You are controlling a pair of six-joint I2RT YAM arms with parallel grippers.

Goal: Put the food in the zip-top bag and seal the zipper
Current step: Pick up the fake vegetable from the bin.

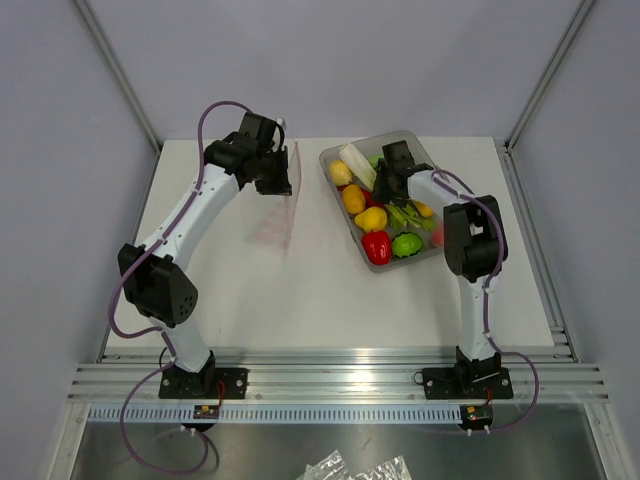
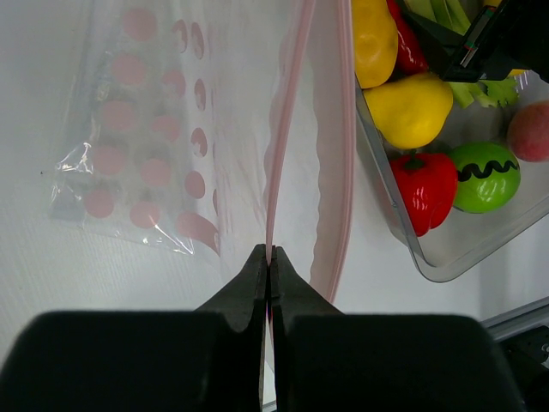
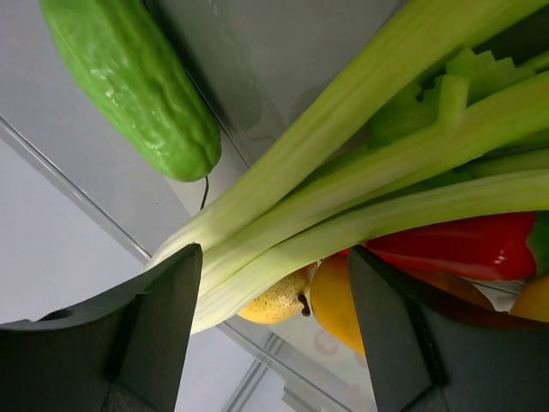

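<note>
Zipper (image 2: 284, 129) runs near-far, pinched in left tool (image 2: 268, 254)

Left arm (image 1: 190, 215) reaches from its base at seven o'clock toward eleven o'clock in the overhead view, its end effector (image 2: 269, 253) tipped downward with jaws pressed tight together. Right arm (image 1: 470, 240) rises from five o'clock, elbow folded, wrist bent back toward eleven o'clock, its end effector (image 3: 274, 283) spread wide.
</note>
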